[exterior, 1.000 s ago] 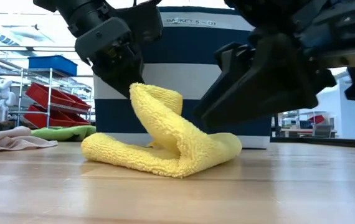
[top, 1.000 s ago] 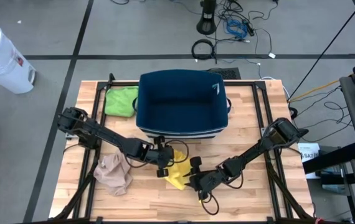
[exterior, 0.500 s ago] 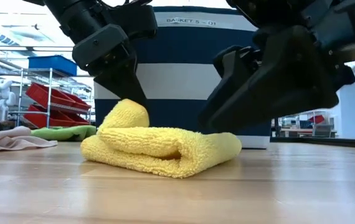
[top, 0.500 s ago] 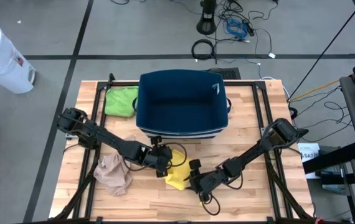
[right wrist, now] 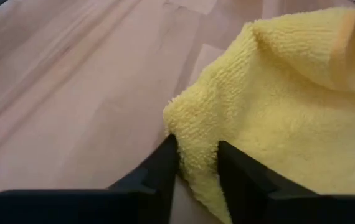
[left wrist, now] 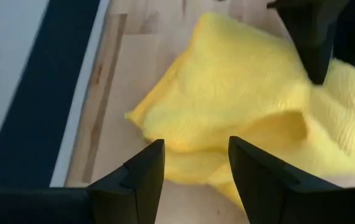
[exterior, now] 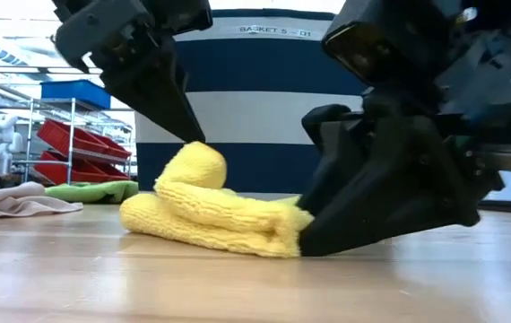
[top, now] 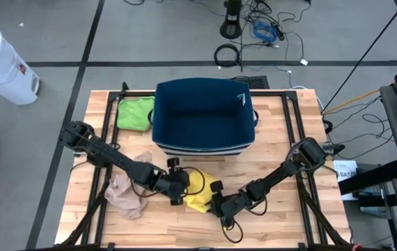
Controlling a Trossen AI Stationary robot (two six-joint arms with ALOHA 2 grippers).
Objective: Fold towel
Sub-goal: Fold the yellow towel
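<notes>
The fluffy yellow terry towel [top: 200,190] lies loosely folded on the light wooden slatted table [top: 282,146], just in front of the deep navy fabric basket with a white stripe [top: 204,116]. The left gripper [left wrist: 190,168] hovers at the towel's left edge — fingers apart, holding nothing. The right gripper [right wrist: 196,163] has its fingers pinched on the towel's other edge — low against the tabletop. A crumpled beige cloth [top: 127,192] lies beside the left arm.

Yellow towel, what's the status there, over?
Left gripper open, clear of the yellow towel. Right gripper pinching its near edge. Towel bunched on the table, fold unfinished. Nothing in the way.
</notes>
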